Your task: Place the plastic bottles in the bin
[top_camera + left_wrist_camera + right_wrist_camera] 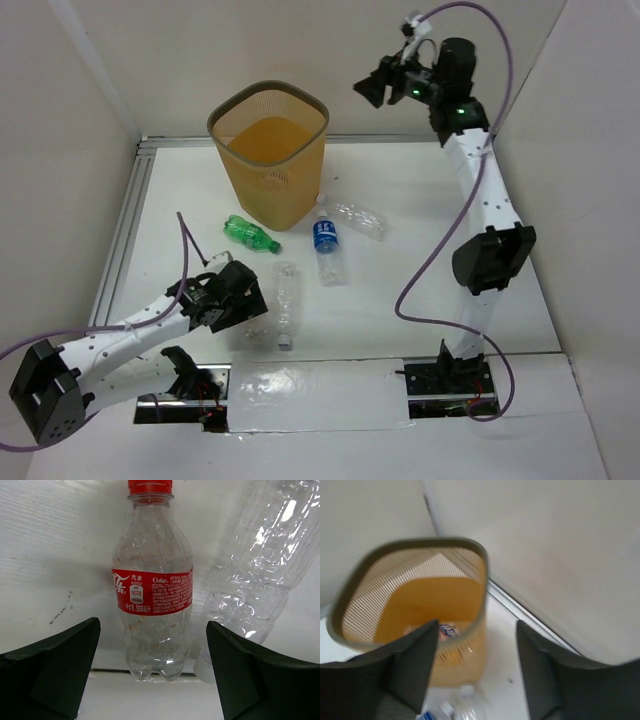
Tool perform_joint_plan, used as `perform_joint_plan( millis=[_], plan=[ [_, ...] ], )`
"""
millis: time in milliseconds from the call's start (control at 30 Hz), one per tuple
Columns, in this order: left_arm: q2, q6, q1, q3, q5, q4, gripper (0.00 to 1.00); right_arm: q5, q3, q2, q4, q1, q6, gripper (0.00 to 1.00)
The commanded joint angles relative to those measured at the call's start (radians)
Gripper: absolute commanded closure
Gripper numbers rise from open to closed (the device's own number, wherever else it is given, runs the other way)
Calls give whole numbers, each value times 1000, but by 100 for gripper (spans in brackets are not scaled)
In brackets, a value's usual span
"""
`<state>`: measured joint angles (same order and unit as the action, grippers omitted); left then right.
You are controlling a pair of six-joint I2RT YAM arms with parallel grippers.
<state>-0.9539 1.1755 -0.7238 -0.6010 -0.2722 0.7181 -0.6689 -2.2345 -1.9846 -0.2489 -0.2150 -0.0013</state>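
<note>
The orange-yellow bin stands at the back of the table; the right wrist view looks down into it, and a blue-and-white label shows inside. On the table lie a green bottle, a blue-label bottle, and two plain clear bottles. My left gripper is open and low. In its wrist view the red-capped, red-label bottle lies between the open jaws, untouched, with a clear bottle beside it. My right gripper is open and empty, raised to the right of the bin.
White walls enclose the table on the left, back and right. A metal rail runs along the left edge. A glossy taped strip lies at the near edge between the arm bases.
</note>
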Motion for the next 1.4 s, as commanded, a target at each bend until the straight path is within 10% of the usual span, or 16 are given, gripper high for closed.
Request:
perform_joint_plan(
  millis=[0,200,300,533,833,1067,1367],
  plan=[
    [-46,47,-42,4,-38,-46,0,-138,76,145,-154,98,-51,35],
    [-172,95,-112,13,-96,-89,9,-267,324,274,-447,183,-330,30],
    [-193,110,-141,4,-119,-89,36,-177,502,367,-512,165,-475,11],
    [-85,99,-174,-149,-194,32,75,-2,791,448,-454,134,-502,1],
    [33,-268,-184,-590,-262,-24,81,143,829,288,-359,94,-483,1],
    [-155,-551,-65,-845,-208,-385,76,224,805,240,-349,37,-421,1],
    [-483,-565,210,-1089,-141,-546,67,262,816,277,-317,-18,-385,1]
  ],
)
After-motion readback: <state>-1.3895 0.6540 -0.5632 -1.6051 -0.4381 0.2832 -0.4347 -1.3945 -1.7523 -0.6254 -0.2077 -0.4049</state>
